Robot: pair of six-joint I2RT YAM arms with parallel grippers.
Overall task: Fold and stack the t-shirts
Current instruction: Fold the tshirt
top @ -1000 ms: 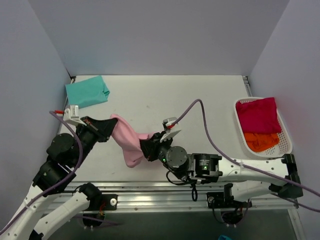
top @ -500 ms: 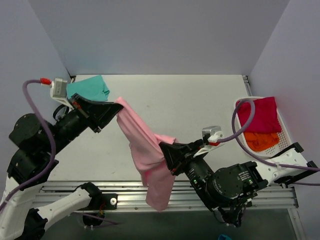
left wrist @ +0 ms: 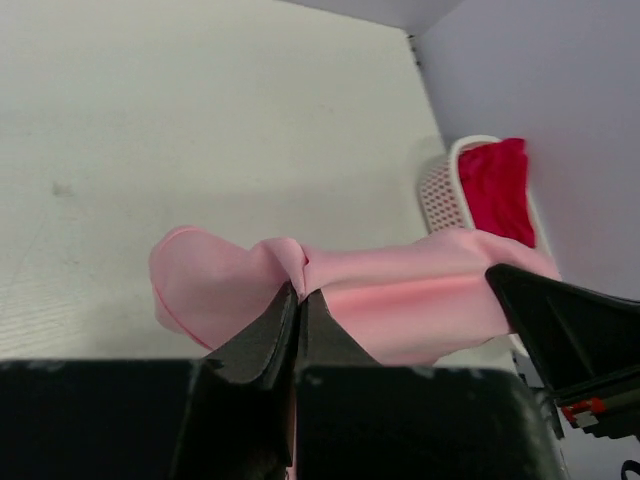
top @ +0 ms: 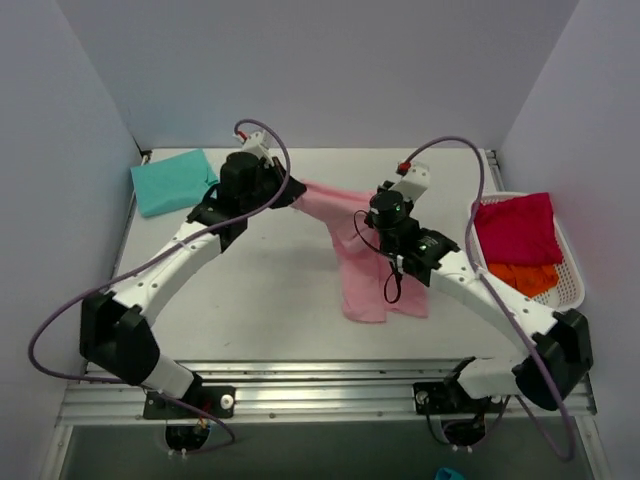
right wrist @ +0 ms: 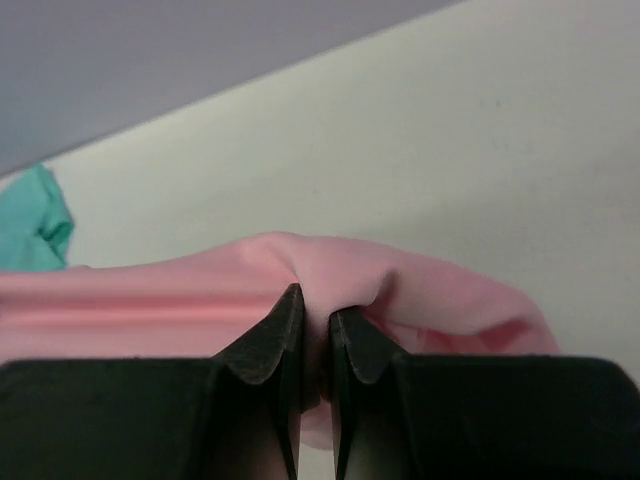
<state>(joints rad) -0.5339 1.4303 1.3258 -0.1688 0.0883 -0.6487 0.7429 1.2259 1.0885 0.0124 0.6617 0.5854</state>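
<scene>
Your left gripper [left wrist: 299, 297] and right gripper [right wrist: 316, 318] are both pinched tight on the pink t-shirt [top: 368, 275]. It stretches between them and hangs down, all crumpled.

A folded t-shirt [top: 173, 182] lies in the desk's [top: 280, 290] far-left corner. A basket [top: 575, 290] at the right edge holds a rear t-shirt [top: 515, 228] and a front t-shirt [top: 522, 282]. Mid-desk, a stretched t-shirt [top: 365, 270] spans from left pincer [left wrist: 298, 300] to right pincer [right wrist: 315, 320].

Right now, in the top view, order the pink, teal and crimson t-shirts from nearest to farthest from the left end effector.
1. Pink t-shirt: gripped by the left end effector.
2. Teal t-shirt: lying at the far-left corner.
3. Crimson t-shirt: in the basket, far right.
</scene>
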